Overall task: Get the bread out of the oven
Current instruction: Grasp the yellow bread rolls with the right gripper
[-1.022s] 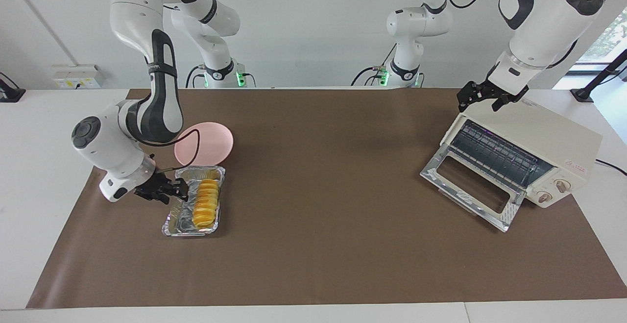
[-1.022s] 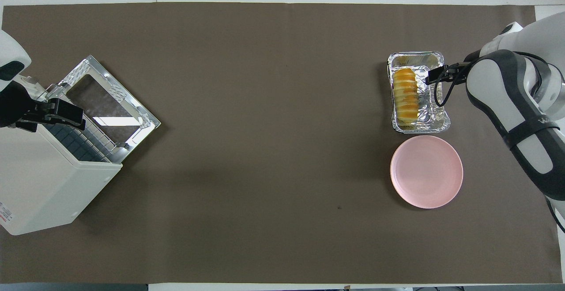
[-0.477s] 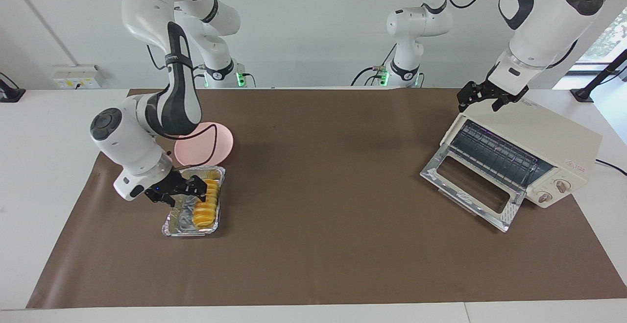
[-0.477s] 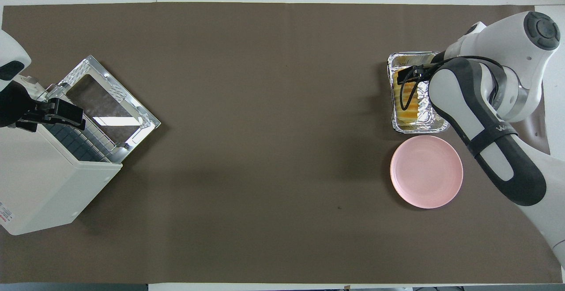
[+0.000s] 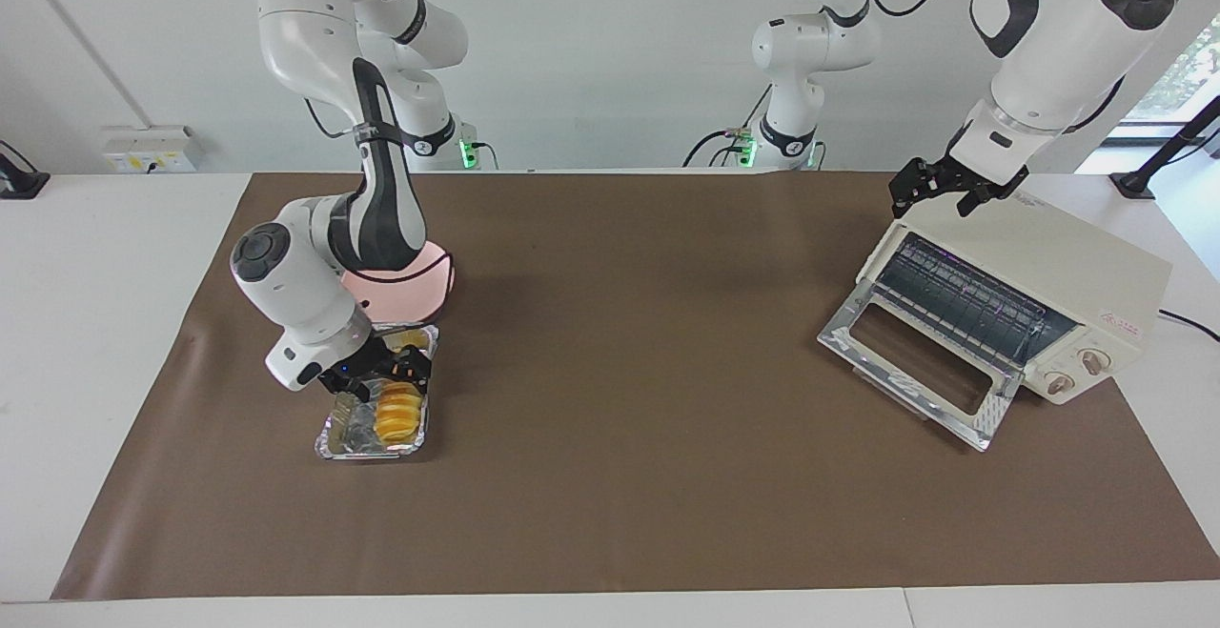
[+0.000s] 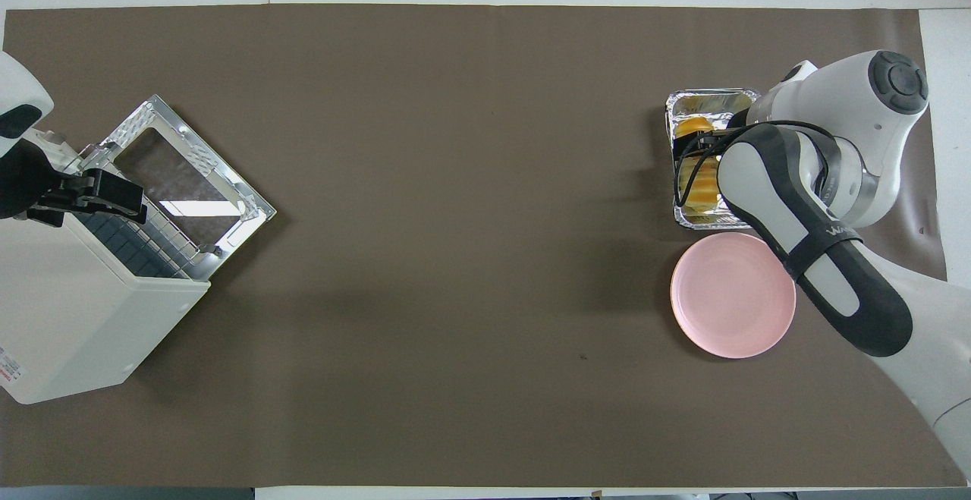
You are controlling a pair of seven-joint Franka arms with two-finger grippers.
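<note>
In the facing view the bread [image 5: 400, 409] is seen lying in the foil tray [image 5: 345, 439], its long axis running toward and away from the robots, directly beneath the right gripper [image 5: 389, 380], whose fingers are spread over the loaf's nearer half without being closed on it; the pink plate [image 5: 419, 296] lies just nearer the robots. At the left arm's end of the table the oven [image 5: 1067, 280] stands open and empty, with the left gripper [image 5: 939, 188] held over its top, fingers apart. In the overhead view only a band across the bread [image 6: 694, 127] is hidden by the right gripper, and both its ends are shown in the tray [image 6: 713, 98].

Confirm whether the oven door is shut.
No: the oven door hangs open, folded down onto the table with the wire rack exposed.
</note>
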